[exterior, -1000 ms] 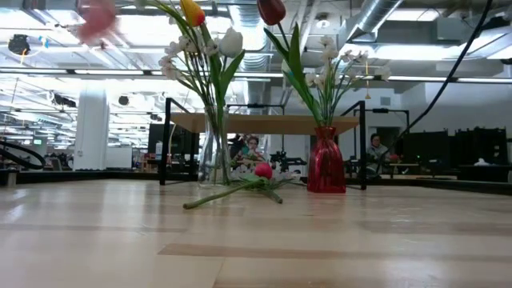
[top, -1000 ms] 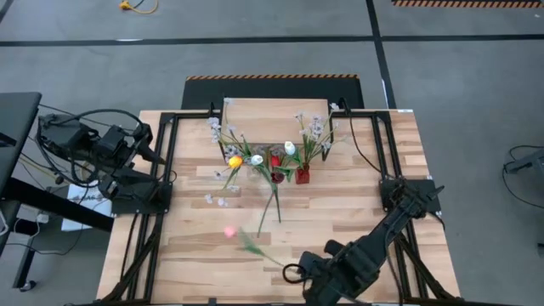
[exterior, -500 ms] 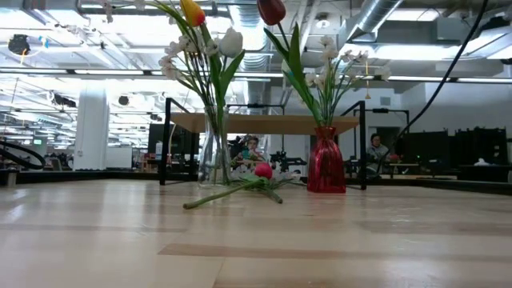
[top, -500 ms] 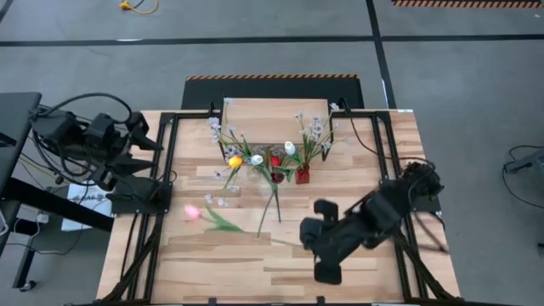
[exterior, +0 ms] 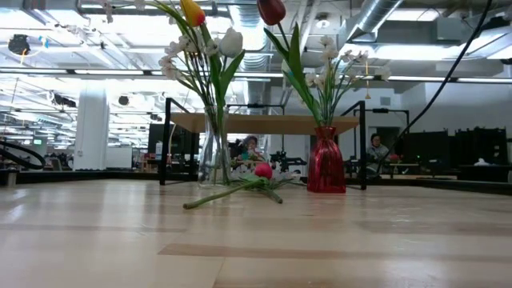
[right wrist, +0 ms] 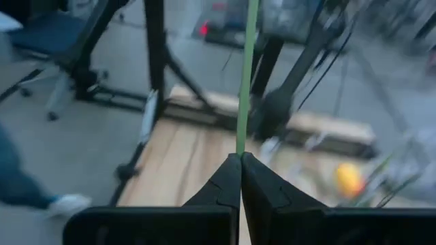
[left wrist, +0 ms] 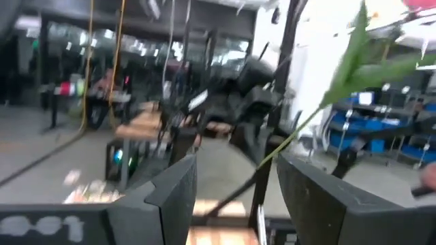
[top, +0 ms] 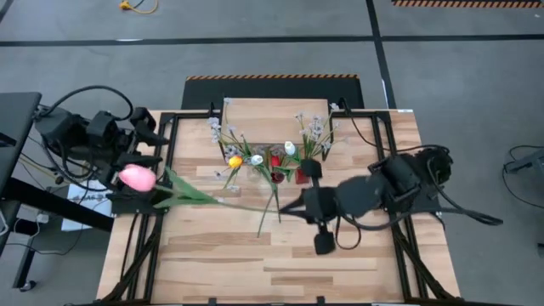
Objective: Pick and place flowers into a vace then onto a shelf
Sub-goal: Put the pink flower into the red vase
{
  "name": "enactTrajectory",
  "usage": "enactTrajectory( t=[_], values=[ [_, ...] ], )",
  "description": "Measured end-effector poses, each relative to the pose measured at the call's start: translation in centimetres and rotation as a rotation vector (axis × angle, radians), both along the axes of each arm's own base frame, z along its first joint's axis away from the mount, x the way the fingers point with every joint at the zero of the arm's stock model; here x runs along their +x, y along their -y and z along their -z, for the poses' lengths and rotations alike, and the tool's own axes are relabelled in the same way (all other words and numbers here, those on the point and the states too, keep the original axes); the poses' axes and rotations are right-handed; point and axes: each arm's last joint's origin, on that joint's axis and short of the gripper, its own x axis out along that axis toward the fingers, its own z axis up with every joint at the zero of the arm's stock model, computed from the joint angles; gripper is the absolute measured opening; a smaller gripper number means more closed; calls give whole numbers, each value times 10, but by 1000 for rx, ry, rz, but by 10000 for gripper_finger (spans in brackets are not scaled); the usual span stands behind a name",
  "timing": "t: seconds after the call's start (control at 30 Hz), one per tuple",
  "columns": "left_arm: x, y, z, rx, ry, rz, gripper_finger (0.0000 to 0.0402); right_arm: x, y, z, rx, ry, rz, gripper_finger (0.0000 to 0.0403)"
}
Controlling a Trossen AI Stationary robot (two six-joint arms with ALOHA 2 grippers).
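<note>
The right gripper [top: 299, 206], near the red vase [top: 303, 175], pinches a blurry pink tulip [top: 137, 178] by its thin stem. The left gripper [top: 153, 136] fingers stand apart.

Beyond your table [exterior: 256, 240], with its pale plank-patterned wood, you look into a big open workshop. Overhead you have exposed silver ducts [exterior: 384, 20] and pipes, with long strips of bright ceiling light [exterior: 72, 70]. A thick white column [exterior: 90, 128] stands off to one side. Far back, you can make out two people [exterior: 376, 148] seated at desks. From above, your floor [top: 459, 76] is plain grey concrete crossed by dark lines, with a yellow-and-black hazard strip [top: 272, 77] just past the table's far edge.
</note>
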Motion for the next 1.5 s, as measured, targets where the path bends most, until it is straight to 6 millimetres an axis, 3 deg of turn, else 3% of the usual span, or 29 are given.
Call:
enactTrajectory(
  t=[0.3,0.53,0.87,1.23,1.5],
  values=[
    [45,25,-19,87,224,10,193,27,42,-22,-92,235,34,0],
    [70,31,-19,108,228,-12,193,39,63,-28,-52,308,17,0],
    [93,28,-34,130,241,28,193,63,59,-10,-67,271,9,0],
    [114,33,-42,163,219,99,193,65,59,-8,-71,266,20,0],
    [116,34,-44,174,225,115,193,65,59,-8,-72,267,23,0]
  ],
)
